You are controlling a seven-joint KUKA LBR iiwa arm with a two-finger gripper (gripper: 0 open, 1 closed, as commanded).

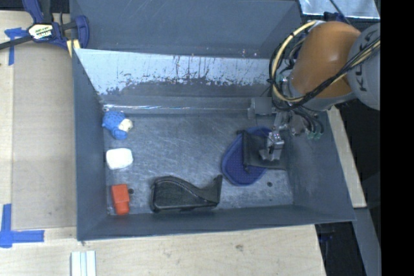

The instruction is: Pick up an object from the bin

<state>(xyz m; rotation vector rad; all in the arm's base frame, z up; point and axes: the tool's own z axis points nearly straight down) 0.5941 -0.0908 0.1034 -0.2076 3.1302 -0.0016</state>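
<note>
The gripper [272,153] hangs low at the right side of the bin [187,142], and its tip is hard to read: it is dark, it stands against a dark patch just beneath it, and the wrist with its orange cover [326,61] and looping cables [288,74] crowds in from above and to the right, so whether the tool is released or clenched cannot be told. Directly under the gripper and spreading out to its left lies a dark blue, flattish, rounded thing [236,170]. Its right part merges with the dark patch below the tool, so its full outline cannot be made out, nor whether the gripper touches it or only hovers above it. Further left of the gripper and a little nearer the front wall lies a black curved thing [184,194], long and low, with its right end just beside the blue thing's lower edge; its surface shows little detail. Well to the left of the tool, along the far side wall, three small things lie in a row and apart from one another: an orange block [120,198] nearest the front corner, a white lump [119,158] behind it, and a small blue-and-white thing [117,124] furthest back, too small to tell its kind.
</note>
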